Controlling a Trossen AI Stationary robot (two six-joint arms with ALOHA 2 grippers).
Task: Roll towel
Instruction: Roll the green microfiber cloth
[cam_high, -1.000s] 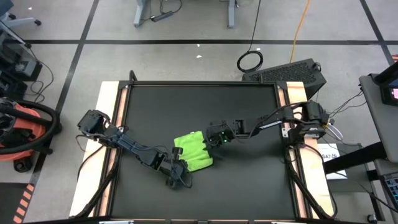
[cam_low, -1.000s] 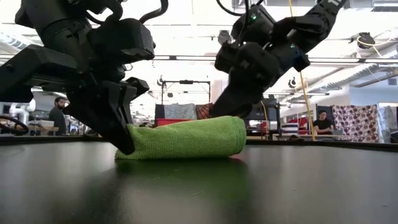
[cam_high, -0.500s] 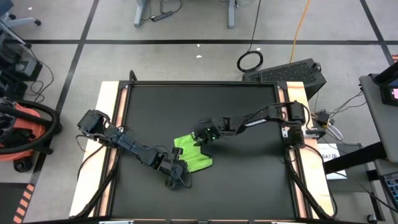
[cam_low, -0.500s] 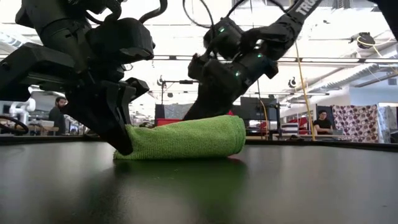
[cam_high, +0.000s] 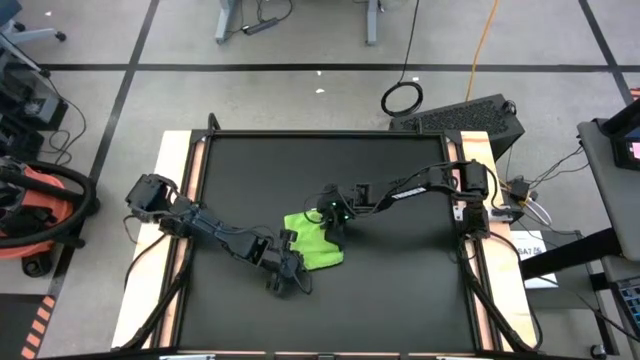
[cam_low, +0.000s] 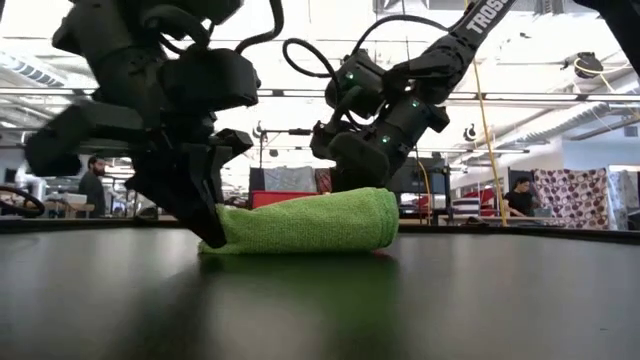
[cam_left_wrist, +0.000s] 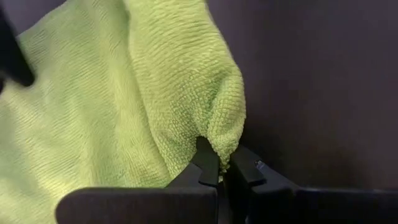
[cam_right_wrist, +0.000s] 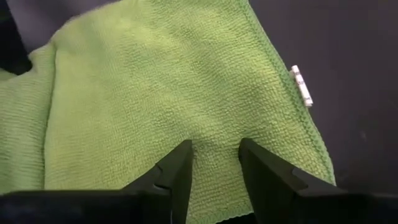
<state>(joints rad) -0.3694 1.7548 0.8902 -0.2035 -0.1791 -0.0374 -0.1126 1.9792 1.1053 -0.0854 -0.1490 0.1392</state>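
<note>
While the towel (cam_high: 313, 245) sits partly rolled just near of the middle of the black surface (cam_high: 400, 290), both tools are on it. Left tool (cam_high: 291, 272) is at the towel's near-left end, clenched on a pinch of the rolled edge; left wrist view shows the two fingers (cam_left_wrist: 208, 163) closed with a nub of green cloth caught between them. Right tool (cam_high: 334, 222) is at the towel's far-right side, jaws part open and pressed down onto the flat top layer of cloth (cam_right_wrist: 161, 106), fingers (cam_right_wrist: 177, 167) straddling a small patch, not yet closed on anything, so released. A small white tag (cam_right_wrist: 301, 86) shows at the hem near that tool. Low view shows the towel (cam_low: 300, 221) as a low fat roll lying on the surface, rounded end to the right, left tool (cam_low: 207, 215) at its other end.

Handling guess: light, soft, limp, textured weave so not slippery, nothing fragile. It will sag and unroll if let go, and it slides on the smooth surface if pushed without a hold. Best grab looks like the hem or a corner, pinching several layers, one tool pinning the roll while the other tucks the loose flap over.
</note>
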